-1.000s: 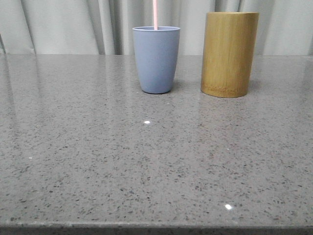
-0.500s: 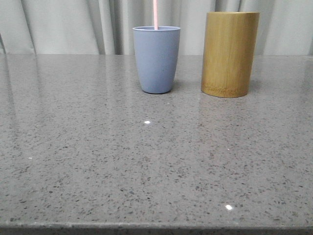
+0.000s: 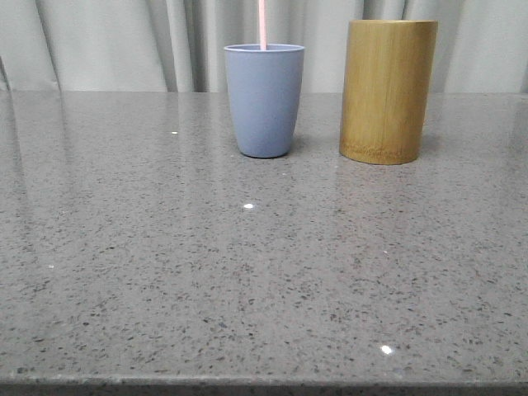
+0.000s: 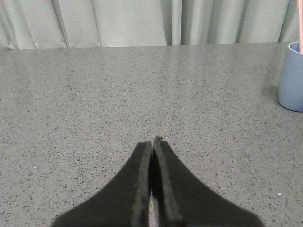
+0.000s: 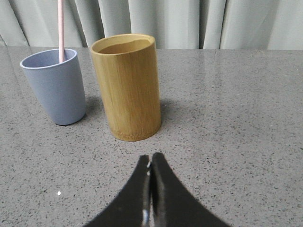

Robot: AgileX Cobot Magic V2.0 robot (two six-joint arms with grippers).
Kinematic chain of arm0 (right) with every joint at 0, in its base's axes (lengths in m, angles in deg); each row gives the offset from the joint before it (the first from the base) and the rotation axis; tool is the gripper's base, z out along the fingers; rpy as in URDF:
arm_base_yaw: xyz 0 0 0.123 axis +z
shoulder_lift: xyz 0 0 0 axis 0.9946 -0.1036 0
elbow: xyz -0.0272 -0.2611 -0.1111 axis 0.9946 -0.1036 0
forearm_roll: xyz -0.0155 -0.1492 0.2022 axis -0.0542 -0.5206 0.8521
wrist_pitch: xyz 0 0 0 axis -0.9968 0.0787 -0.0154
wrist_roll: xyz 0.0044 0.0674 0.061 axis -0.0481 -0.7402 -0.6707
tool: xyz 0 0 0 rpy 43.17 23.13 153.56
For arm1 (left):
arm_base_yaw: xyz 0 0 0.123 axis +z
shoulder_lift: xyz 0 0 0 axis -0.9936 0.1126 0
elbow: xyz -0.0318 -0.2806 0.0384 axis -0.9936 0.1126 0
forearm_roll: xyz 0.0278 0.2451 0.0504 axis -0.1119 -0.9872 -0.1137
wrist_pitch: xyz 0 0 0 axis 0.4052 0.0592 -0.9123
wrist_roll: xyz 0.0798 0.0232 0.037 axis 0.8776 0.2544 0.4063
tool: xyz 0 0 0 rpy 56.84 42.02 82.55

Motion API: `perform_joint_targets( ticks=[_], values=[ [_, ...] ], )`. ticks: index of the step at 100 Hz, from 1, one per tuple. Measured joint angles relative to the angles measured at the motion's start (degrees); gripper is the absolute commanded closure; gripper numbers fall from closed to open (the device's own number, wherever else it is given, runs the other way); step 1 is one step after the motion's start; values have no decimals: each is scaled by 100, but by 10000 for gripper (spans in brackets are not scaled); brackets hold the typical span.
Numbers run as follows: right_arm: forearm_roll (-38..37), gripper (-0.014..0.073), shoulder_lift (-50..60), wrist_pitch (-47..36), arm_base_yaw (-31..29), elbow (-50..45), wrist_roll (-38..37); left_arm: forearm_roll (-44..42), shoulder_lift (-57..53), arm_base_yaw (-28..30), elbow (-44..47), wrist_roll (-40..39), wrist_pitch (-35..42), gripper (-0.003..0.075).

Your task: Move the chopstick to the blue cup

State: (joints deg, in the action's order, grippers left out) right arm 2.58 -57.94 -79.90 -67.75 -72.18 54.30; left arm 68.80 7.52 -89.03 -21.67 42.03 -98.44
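Note:
The blue cup (image 3: 264, 100) stands upright at the back middle of the grey stone table, and the pale pink chopstick (image 3: 262, 23) rises straight out of it past the top of the front view. In the right wrist view the blue cup (image 5: 55, 86) holds the chopstick (image 5: 60, 29) beside the bamboo holder. The left wrist view catches the blue cup (image 4: 292, 77) and the chopstick (image 4: 300, 20) at its edge. My left gripper (image 4: 153, 142) is shut and empty, low over bare table well away from the cup. Short of the bamboo holder, my right gripper (image 5: 150, 159) is shut and empty.
A taller yellow-brown bamboo holder (image 3: 388, 91) stands just right of the cup, and the right wrist view shows that bamboo holder (image 5: 127, 86) open-topped. Grey curtains hang behind the table. The table's front edge (image 3: 264, 384) runs along the bottom of the front view.

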Motion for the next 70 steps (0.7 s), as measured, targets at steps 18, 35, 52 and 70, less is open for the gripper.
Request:
perform_joint_targets(
  ticks=[18, 35, 52, 70],
  values=[
    [0, 699, 0, 0, 0, 0, 0, 0, -132, 0, 204, 0, 79, 739],
    [0, 699, 0, 0, 0, 0, 0, -51, -568, 0, 737, 0, 630, 739],
    [0, 699, 0, 0, 0, 0, 0, -65, -770, 0, 1454, 0, 1465, 739],
    [0, 699, 0, 0, 0, 0, 0, -65, -770, 0, 2234, 0, 2425, 739]
  ],
)
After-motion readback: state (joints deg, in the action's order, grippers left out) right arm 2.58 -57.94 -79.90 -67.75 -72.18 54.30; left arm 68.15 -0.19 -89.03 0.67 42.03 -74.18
